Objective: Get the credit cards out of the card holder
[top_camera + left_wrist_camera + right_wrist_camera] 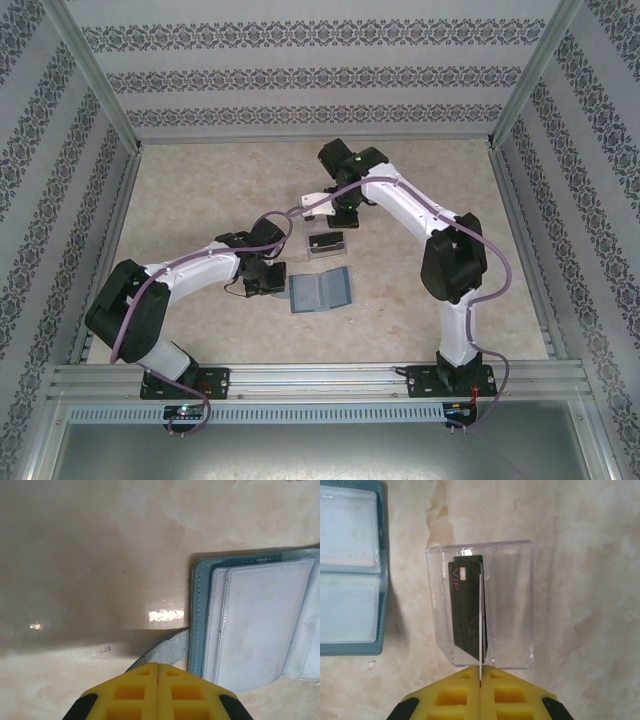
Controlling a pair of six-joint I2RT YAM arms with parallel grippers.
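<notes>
right fingers (516,696) clench a pale credit card (480,625) edge-on above the clear box (520,605), left fingers (131,692) shut at the tab (170,647) of the open card holder (197,610) on the bench (590,580), so the card is best lowered straight in beside the dark card (465,605) before release.

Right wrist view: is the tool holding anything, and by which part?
Yes. The right tool, shut, pinches a thin pale credit card, seen edge-on, by its near end, above a clear plastic box.
</notes>
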